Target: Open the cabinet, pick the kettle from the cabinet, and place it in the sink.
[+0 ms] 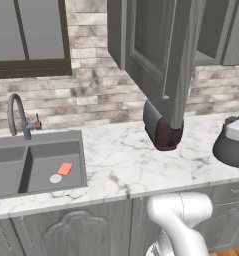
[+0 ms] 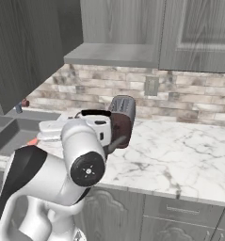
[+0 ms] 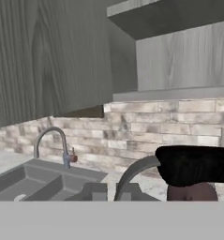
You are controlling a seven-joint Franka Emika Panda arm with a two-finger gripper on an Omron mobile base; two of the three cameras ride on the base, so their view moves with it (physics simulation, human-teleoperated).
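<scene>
Half the kettle (image 1: pixel 233 145) (frame-cropped); open cabinet (image 1: pixel 163 55) door hides toaster (image 1: pixel 161 130).

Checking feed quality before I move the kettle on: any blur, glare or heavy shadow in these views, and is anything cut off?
Left base view: even flat light, no glare; the kettle is cropped by the right edge, and the open cabinet door hides part of the toaster. Right base view: the arm blocks the kettle. Hand view: the black handle looms soft-edged at close range; the sink reads clearly.
</scene>
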